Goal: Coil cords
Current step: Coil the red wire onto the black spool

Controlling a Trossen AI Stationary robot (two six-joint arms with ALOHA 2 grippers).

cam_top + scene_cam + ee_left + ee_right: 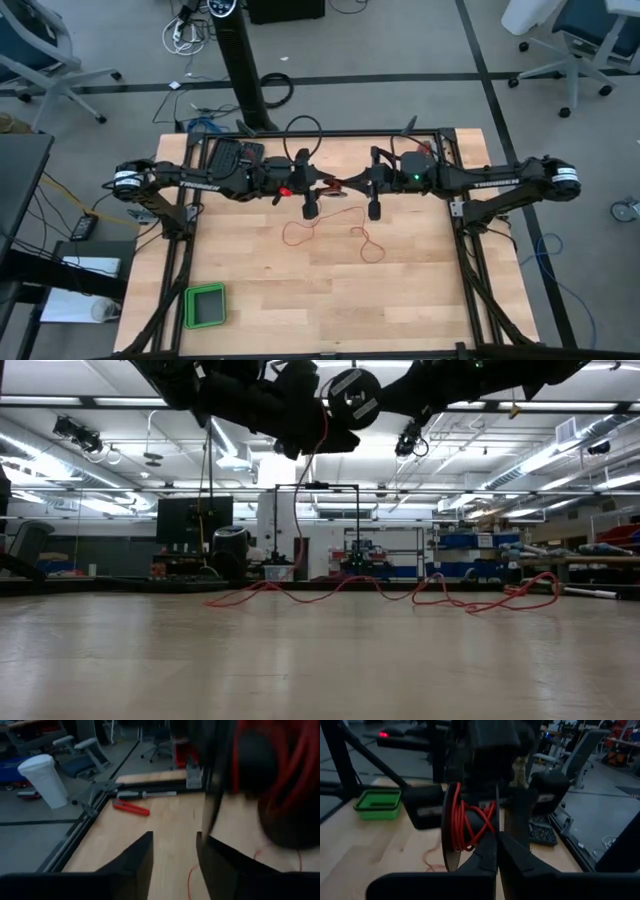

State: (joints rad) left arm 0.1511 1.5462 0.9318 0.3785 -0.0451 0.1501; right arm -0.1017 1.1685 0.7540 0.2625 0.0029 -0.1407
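Observation:
A black spool (470, 822) wound with thin red cord hangs in the air between my two grippers, over the far middle of the table (335, 187). From it the cord (322, 440) drops to the table, where the rest lies in loose squiggles (300, 235) (380, 588). My right gripper (496, 836) is shut on the spool. My left gripper (172, 855) is open, with the spool (280, 780) just outside one of its fingers. My right gripper pinches the rim of the spool's thin flange (497, 815) between its two fingers, coming level from the table's right side. The spool is lifted clear of the table, its axis level, and the cord hangs slack below it. Whether my left gripper touches the spool, I cannot tell.
A green tray (205, 305) stands near the table's front left corner. A red-handled hand tool (131, 807) lies on the table by the black frame rail (90, 805). The near half of the table (330, 310) is bare wood.

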